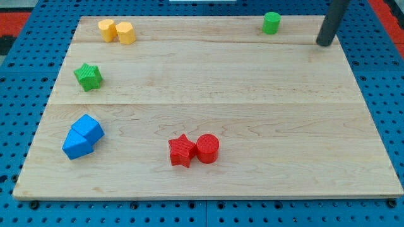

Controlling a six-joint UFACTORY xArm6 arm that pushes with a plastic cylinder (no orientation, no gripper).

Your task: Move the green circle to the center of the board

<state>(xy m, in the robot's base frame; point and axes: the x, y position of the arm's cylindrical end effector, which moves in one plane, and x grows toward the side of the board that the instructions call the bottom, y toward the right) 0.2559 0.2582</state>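
Green circle sits way up at the view's top edge, right of middle, well apart from the board's centre; the job looks barely begun.

My tip rests near the circle on its right, not touching; it's a plain dark rod serving as end effector, so nothing to spread or pinch. The circle is a ribbed plastic cylinder on the pale, grained wooden table; the whole push down toward the centre remains. Elsewhere: green star, two yellow blocks, red star touching red circle, two blue blocks.

2 yellow blocks, green star, 2 blue blocks, red star, red cylinder.
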